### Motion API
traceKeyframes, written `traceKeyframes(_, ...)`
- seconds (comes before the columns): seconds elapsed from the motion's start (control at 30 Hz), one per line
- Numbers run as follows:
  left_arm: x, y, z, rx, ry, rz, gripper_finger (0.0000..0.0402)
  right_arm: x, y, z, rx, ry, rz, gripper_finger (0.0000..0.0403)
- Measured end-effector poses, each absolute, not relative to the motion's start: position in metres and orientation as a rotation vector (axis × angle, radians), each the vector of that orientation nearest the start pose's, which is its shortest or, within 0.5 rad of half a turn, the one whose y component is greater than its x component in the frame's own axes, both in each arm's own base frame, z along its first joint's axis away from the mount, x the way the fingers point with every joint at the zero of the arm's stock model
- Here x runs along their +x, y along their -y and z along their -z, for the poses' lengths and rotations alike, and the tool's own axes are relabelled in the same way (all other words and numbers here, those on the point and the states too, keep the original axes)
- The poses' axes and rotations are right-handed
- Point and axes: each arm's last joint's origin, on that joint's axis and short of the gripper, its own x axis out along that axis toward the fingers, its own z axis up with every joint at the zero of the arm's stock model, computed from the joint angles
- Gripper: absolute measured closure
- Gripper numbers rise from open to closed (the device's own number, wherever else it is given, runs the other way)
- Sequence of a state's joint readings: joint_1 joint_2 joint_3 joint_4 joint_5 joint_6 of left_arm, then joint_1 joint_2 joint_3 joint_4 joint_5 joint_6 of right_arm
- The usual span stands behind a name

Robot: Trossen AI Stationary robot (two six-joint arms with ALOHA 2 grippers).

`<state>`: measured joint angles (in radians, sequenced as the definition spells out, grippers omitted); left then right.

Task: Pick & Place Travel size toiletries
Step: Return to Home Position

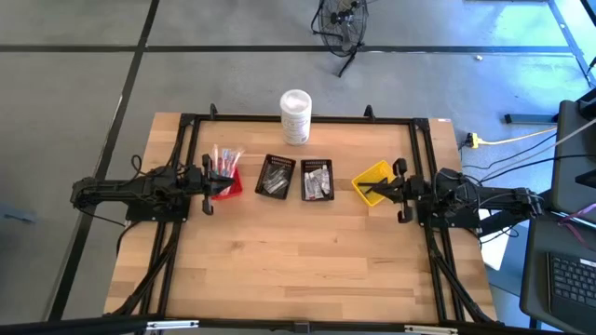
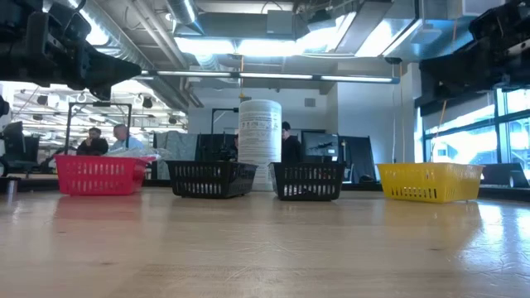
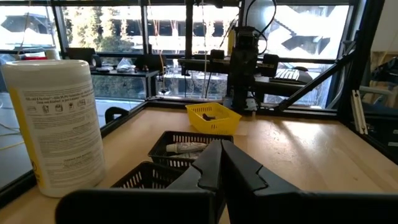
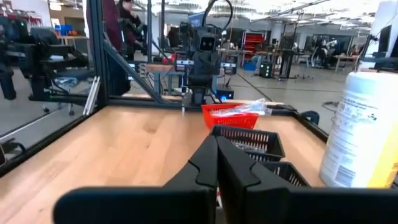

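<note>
The bench (image 1: 298,270) is of light wood, with a black frame (image 1: 242,118) along its edges, and most of its top is bare. It stands on a grey floor (image 1: 74,84) marked with dark lines. The room behind is a large hall with tall windows (image 2: 464,141) and bright ceiling lamps. Two people (image 2: 108,141) sit far behind the bench on one side.

Four bins stand in one row across the far part of the bench: a red bin (image 1: 231,191), a left black bin (image 1: 277,160), a right black bin (image 1: 318,164) and a yellow bin (image 1: 377,172). A white canister (image 1: 296,115) stands upright behind the two black bins, near the gap between them.

The toiletries (image 1: 223,160) are inside the bins. Wrapped pieces stick up out of the red bin and pale pieces lie in both black bins. A white tube (image 3: 185,148) lies in the right black one, and a small dark piece (image 3: 210,116) lies in the yellow one.

The left tool (image 3: 221,146) hangs above the bench just beside the red bin, its fingers pressed together and holding nothing. The right tool (image 4: 216,140) hangs just beside the yellow bin, its fingers also together and empty.
</note>
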<state>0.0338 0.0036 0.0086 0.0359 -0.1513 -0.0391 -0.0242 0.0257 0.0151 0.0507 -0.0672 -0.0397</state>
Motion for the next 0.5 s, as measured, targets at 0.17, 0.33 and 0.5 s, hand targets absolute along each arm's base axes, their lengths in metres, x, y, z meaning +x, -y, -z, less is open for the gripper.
traceKeyframes(0.17, 0.0968, -0.0076, -0.1696, -0.041, 0.044, -0.184, 0.0396, 0.0983, 0.0007, -0.1720, -0.063, 0.045, -0.031, 0.0390)
traceKeyframes(0.33, 0.0968, -0.0076, -0.1696, -0.042, 0.044, -0.184, 0.0396, 0.0983, 0.0007, -0.1718, -0.063, 0.042, -0.032, 0.0369)
traceKeyframes(0.5, 0.0968, -0.0076, -0.1695, -0.041, 0.044, -0.184, 0.0396, 0.0983, 0.0007, -0.1718, -0.063, 0.042, -0.032, 0.0353)
